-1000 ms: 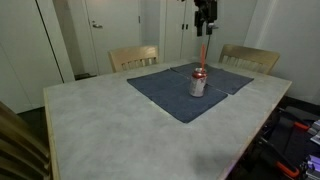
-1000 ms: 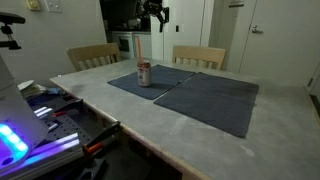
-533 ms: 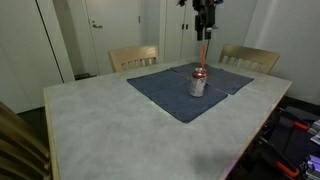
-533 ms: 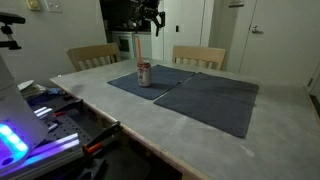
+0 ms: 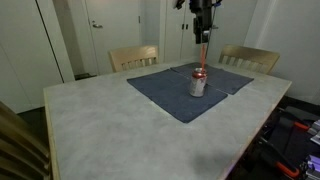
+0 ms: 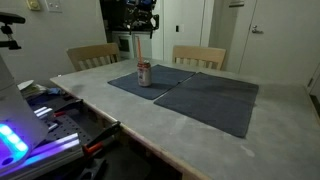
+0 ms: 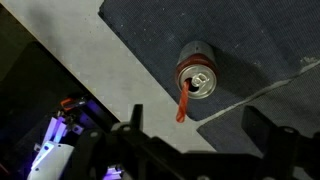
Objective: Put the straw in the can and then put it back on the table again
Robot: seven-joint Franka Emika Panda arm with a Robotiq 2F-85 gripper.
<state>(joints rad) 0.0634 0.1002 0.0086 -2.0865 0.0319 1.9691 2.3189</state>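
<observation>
standing in can [image 5: 198, 84], straw [image 5: 203, 55]; claw [image 5: 204, 24] wide open above.

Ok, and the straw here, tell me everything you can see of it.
The straw is a thin, straight red-orange tube, plastic by its look. It stands almost upright, lower end in the opening of the can, most of its length above it. The can sits on the dark mat on the table. Only the can touches it; the open gripper hangs above, fingers clear.
</observation>
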